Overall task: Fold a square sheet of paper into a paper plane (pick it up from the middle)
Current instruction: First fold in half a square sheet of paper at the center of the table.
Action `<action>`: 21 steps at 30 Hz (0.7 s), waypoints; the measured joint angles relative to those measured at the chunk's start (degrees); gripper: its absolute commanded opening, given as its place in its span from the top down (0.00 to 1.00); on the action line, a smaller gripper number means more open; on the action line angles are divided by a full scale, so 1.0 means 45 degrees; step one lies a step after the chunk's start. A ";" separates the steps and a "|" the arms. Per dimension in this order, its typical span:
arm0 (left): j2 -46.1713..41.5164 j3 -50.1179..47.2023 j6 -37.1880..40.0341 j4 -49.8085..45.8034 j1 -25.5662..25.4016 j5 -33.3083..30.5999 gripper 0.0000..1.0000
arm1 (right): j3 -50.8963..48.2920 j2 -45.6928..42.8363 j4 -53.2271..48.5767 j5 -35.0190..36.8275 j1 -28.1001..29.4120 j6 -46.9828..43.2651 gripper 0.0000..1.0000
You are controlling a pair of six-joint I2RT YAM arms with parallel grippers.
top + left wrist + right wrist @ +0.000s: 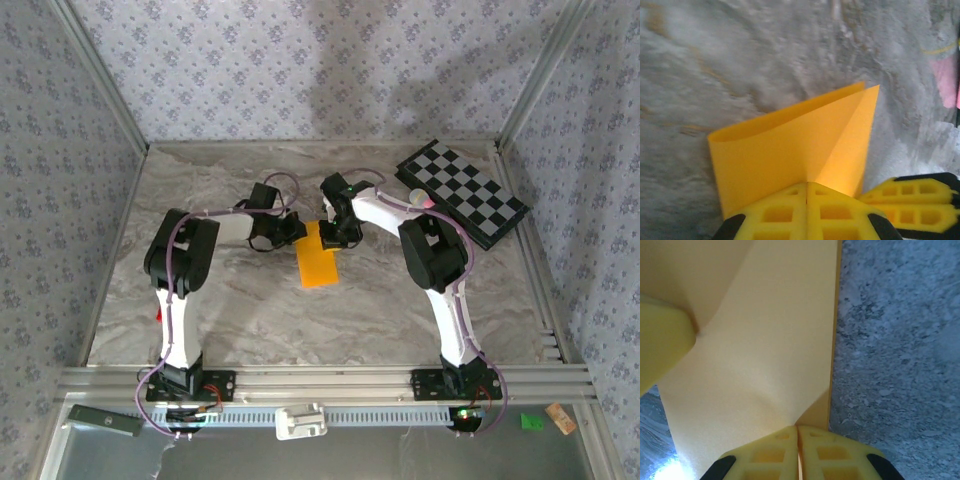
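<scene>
Both arms meet at the thin orange-yellow sheet of paper (318, 258), folded over into a narrow strip (mid grey marbled desk (250, 320)). The left gripper (806, 192) is pinched closed on its far end, w/ the right gripper (797, 435) clamped on that same end just beside it.

The square sheet of paper (319, 262) is plain orange-yellow, doubled over into a long strip at the middle of the desk (250, 320). Its layers bow apart at the fold, and a slanted crease crosses one end.
</scene>
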 measured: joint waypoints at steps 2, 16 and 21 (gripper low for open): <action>0.0015 0.0000 0.0102 0.0000 0.0121 -0.0005 1.00 | -0.0019 0.0000 0.0010 0.0000 0.0000 0.0000 0.90; -0.0821 -0.0845 0.0437 0.0452 0.1656 -0.0083 1.00 | -0.0117 -0.0015 0.0107 0.0000 0.0000 -0.0063 0.90; -0.1195 -0.0835 0.0146 0.1253 0.0680 0.0015 1.00 | -0.0117 -0.0015 0.0107 0.0000 0.0000 -0.0063 0.90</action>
